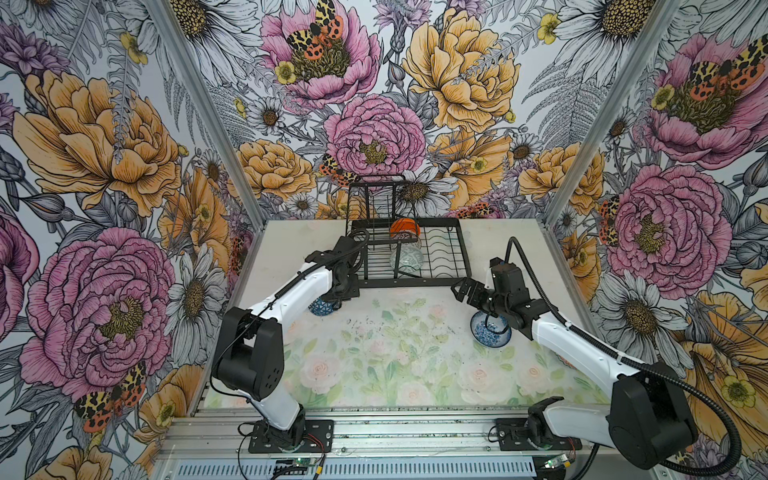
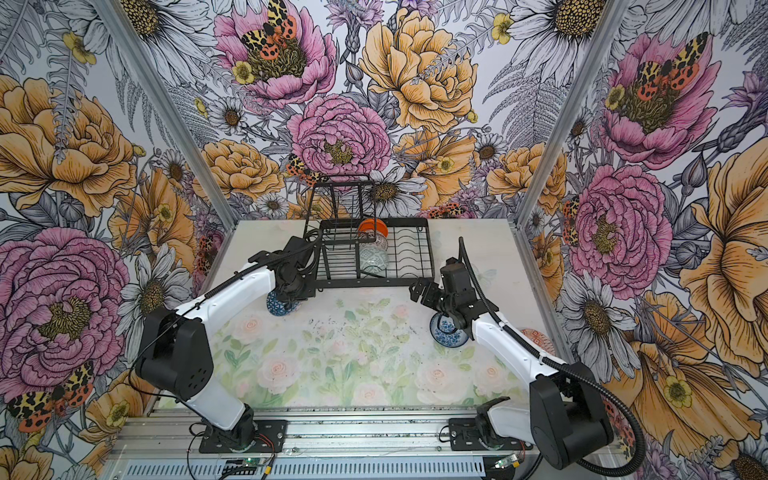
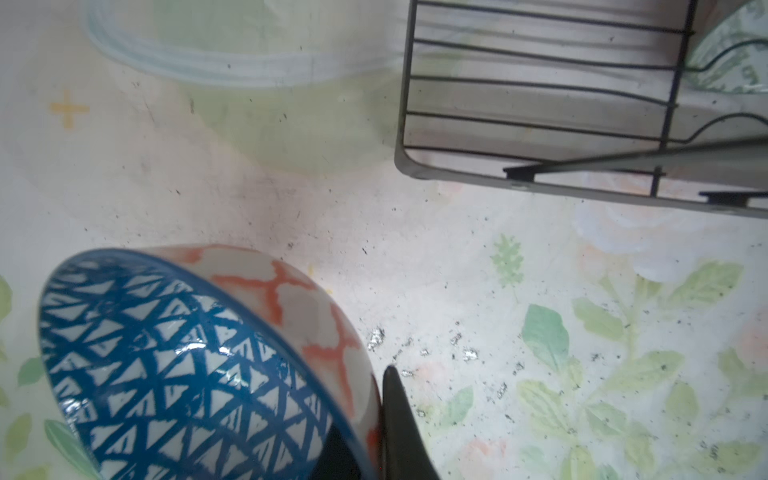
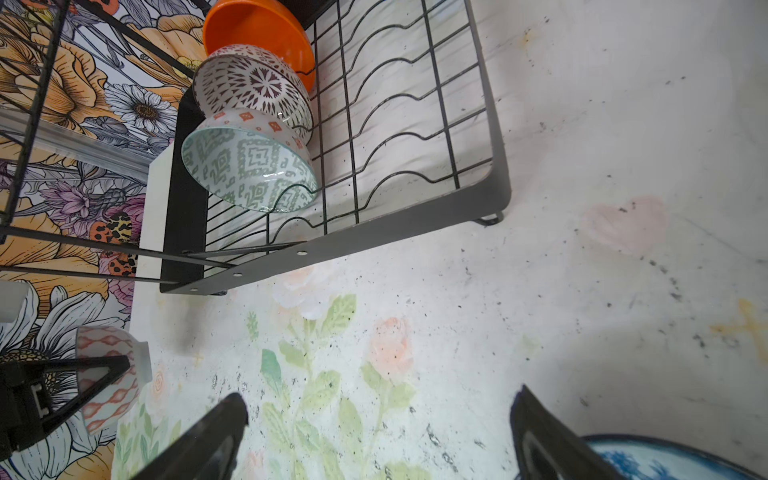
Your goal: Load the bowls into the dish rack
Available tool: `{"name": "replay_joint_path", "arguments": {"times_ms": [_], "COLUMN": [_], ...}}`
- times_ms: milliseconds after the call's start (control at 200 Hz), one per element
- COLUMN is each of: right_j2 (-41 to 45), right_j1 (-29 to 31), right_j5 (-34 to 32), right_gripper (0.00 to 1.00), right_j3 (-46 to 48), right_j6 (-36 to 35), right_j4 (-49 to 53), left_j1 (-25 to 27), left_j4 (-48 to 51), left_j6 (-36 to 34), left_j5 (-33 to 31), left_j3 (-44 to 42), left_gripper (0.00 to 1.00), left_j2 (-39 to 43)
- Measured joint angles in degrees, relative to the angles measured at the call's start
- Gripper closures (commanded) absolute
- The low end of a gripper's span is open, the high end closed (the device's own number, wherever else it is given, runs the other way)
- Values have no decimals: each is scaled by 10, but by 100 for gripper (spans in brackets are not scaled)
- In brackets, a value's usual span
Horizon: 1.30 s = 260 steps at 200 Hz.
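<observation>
Left gripper (image 1: pixel 336 296) clamped tight on the rim of the small round bowl with blue triangle lattice inside and orange lattice outside (image 3: pixel 187 365), one black finger (image 3: pixel 399 419) pressed against the outer wall. Bowl tipped on edge, just off the front left corner of the black wire dish rack (image 1: pixel 415 283), toward the left edge of the floral-printed desk (image 1: pixel 395 365). Cannot tell whether it hangs clear of the desk.

Right gripper (image 4: pixel 374 432) spread wide, holding nothing, poised by the rack's front right corner just beside the blue-and-white floral bowl (image 1: pixel 490 330), which sits mouth up.

In the rack, on edge in one row: plain orange bowl (image 4: pixel 257 37) at the back, white bowl with dark starburst pattern (image 4: pixel 253 83) against it, grey-green patterned bowl (image 4: pixel 249 170) nearest the front. Red-orange patterned bowl (image 2: pixel 536 338) at the desk's right edge, half hidden behind the right arm.

Step in hand, by the look of it: carrying the blue lattice bowl into the rack; task roughly half done. To do it well:
- Raise enough to clear the front rail.
- Keep the pinch firm, as a glazed rim likely swivels.
- Steer clear of the raised wire tier at the back left.
- Lower on edge into a free slot beside the row.
- Release only once seated between wires.
</observation>
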<state>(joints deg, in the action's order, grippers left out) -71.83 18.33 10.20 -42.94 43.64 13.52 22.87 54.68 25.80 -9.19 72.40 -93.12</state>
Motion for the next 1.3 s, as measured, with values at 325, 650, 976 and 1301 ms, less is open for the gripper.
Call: {"name": "replay_joint_path", "arguments": {"times_ms": [325, 650, 976, 1301], "right_j2": [16, 17, 49, 55], "right_j1": [-8, -15, -26, -30], "right_j5": [2, 6, 10, 19], "right_gripper": [1, 1, 1, 1], "right_j3": [16, 36, 57, 63], "right_j6": [4, 22, 35, 39], "right_j4": [0, 0, 0, 4], "left_j1": [110, 183, 268, 284], "left_j4": [16, 17, 17, 24], "left_j6": [99, 129, 116, 96], "left_j5": [-32, -51, -52, -54], "left_j3": [-26, -26, 58, 94], "left_gripper": [100, 100, 100, 87], "left_j2": [16, -17, -147, -180]}}
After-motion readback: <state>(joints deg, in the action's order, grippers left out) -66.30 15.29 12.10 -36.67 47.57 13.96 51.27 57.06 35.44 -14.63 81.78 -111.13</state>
